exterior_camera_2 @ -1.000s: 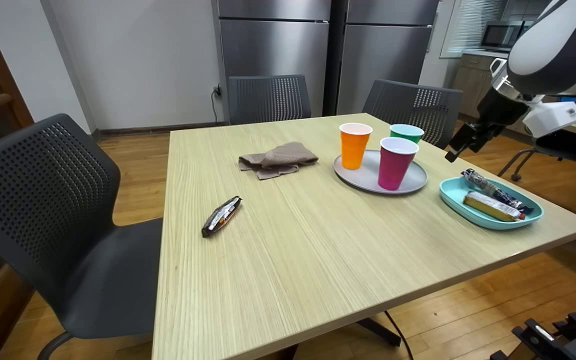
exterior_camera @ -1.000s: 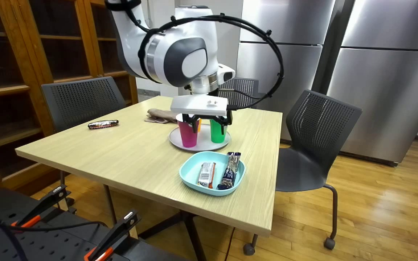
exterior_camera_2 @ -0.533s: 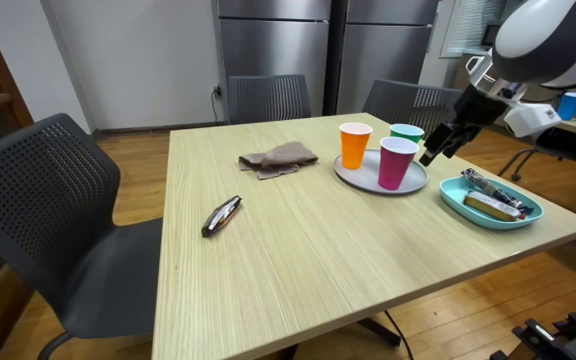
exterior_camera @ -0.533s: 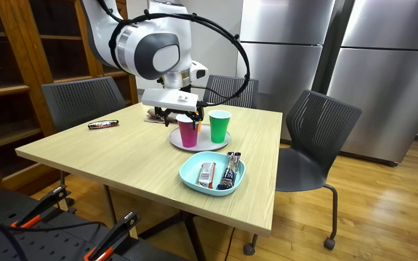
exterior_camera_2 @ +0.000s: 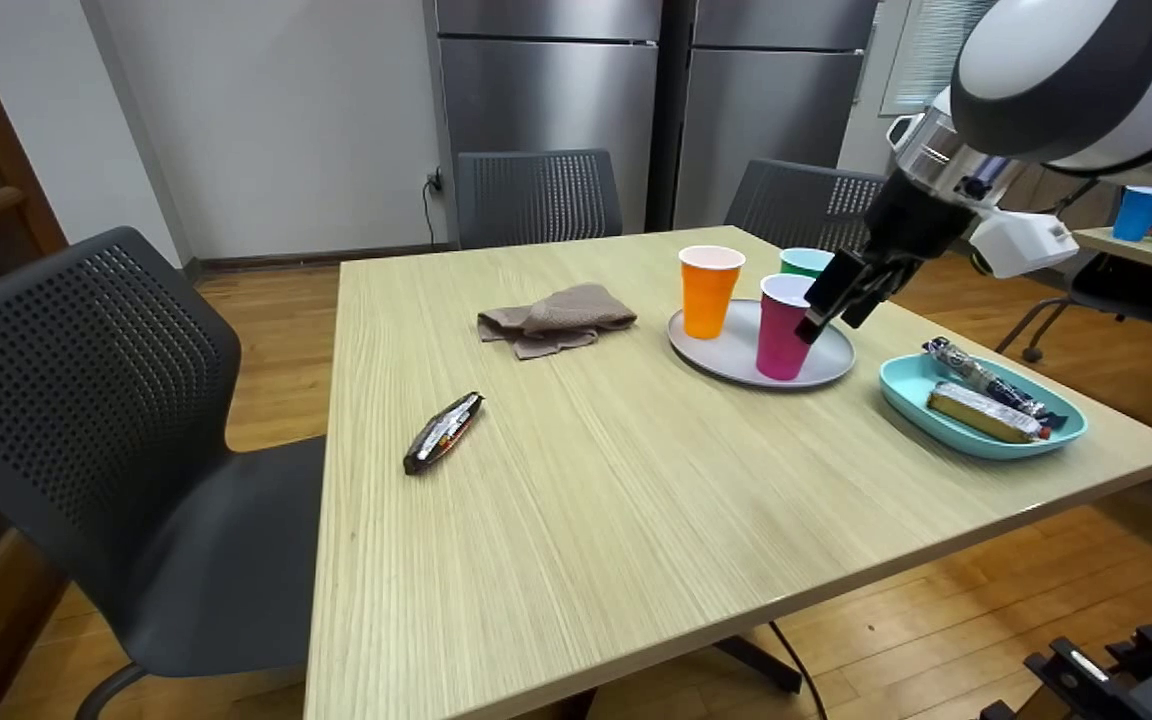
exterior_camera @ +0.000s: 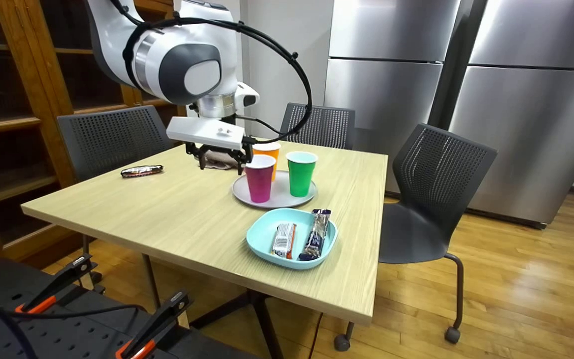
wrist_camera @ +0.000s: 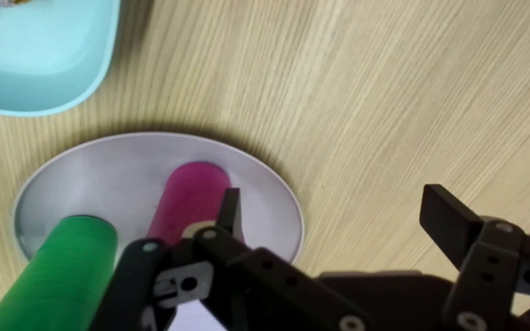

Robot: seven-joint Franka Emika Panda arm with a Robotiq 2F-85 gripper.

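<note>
Magenta cup [exterior_camera: 259, 184] upright on grey plate [exterior_camera: 280, 194] | in an exterior view I've got my gripper [exterior_camera: 221, 167] spread wide, around its 9 o'clock | green cup [exterior_camera: 300, 177] at 3 o'clock

Smooth plastic magenta cup [exterior_camera: 259, 182]

Shows white at top of magenta tapered plastic cup [exterior_camera: 259, 184]; solid colour on green tapered plastic cup [exterior_camera: 300, 177], orange tapered plastic cup [exterior_camera_2: 706, 302], round grey plate [wrist_camera: 113, 174], rounded-square turquoise dish [exterior_camera: 286, 216]; streaked grain on pale-yellow wood-look tabletop [exterior_camera_2: 556, 520].
</note>
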